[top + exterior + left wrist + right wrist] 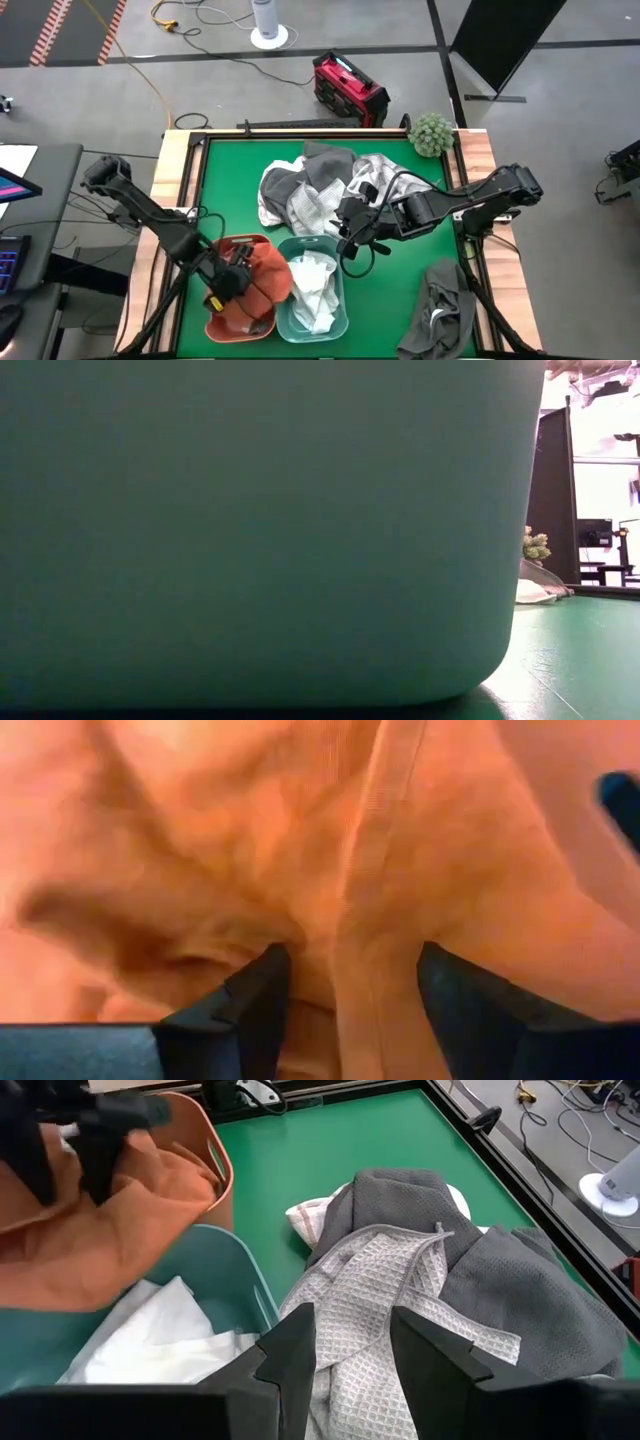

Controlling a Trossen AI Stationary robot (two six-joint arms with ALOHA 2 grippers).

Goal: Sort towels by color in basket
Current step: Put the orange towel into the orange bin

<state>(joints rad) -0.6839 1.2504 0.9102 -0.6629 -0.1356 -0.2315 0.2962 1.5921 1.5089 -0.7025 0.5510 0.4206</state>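
Teal basket [260, 530] wall blocks the low view; left end effector [345, 985] is part open at rust-orange towel [300, 840]; right end effector [350, 1345] gapes empty.

My low view is almost wholly blocked by the teal basket [260, 530] wall — only a sliver of table [580, 660] and the green ball [536, 546] shows past it. My left wrist view is filled with blurred rust-orange towel [300, 850], so the orange basket [222, 327] beneath is hidden there — my left fingers [255, 1000] are cut off by the edge
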